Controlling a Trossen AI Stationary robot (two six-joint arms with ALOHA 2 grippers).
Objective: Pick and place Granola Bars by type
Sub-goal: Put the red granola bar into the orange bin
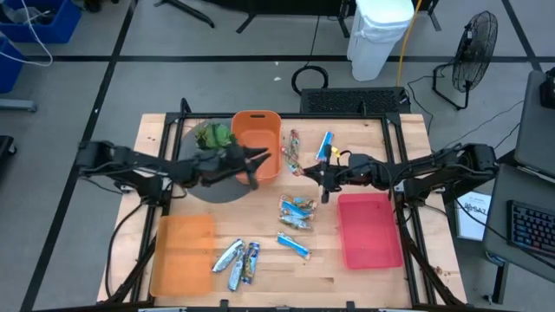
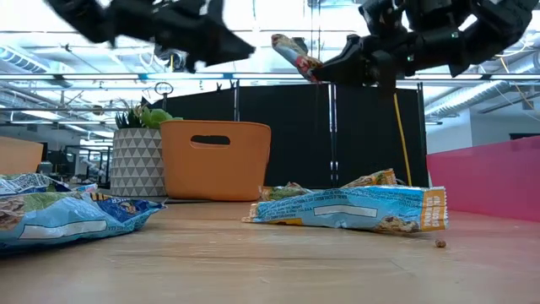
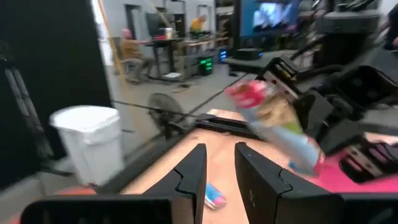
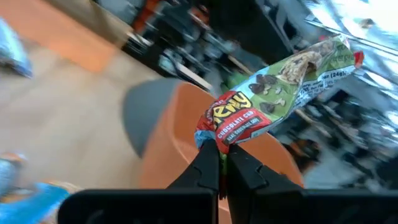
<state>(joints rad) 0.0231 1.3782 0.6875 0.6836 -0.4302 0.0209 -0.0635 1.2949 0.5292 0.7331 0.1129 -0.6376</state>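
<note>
- Right gripper (image 4: pixel 219 163): raised above the table between the orange bin (image 1: pixel 257 145) and the pink tray (image 1: pixel 371 230). Its fingers are pinched shut on one end of a green-and-red granola bar (image 4: pixel 280 93); the wrapper sticks out beyond the fingertips toward the bin. In the low view the bar (image 2: pixel 294 54) hangs well clear of the tabletop.
- Left gripper (image 1: pixel 256 160): held in the air at the near side of the orange bin, pointing toward the right gripper. Its fingers (image 3: pixel 191 177) stand slightly apart with nothing between them.
- Loose bars: a cluster of blue bars (image 1: pixel 297 212) lies mid-table just left of the pink tray; one blue bar (image 1: pixel 293 246) lies nearer the front edge; three silver-and-blue bars (image 1: pixel 239 261) lie just right of the flat orange tray (image 1: pixel 182 255); two more bars (image 1: pixel 325 145) rest near the back, right of the bin.
- Both trays hold no bars; the bin is empty.
- A potted plant (image 1: pixel 214 136) stands touching the bin's left side, on a grey round mat (image 1: pixel 208 186).
</note>
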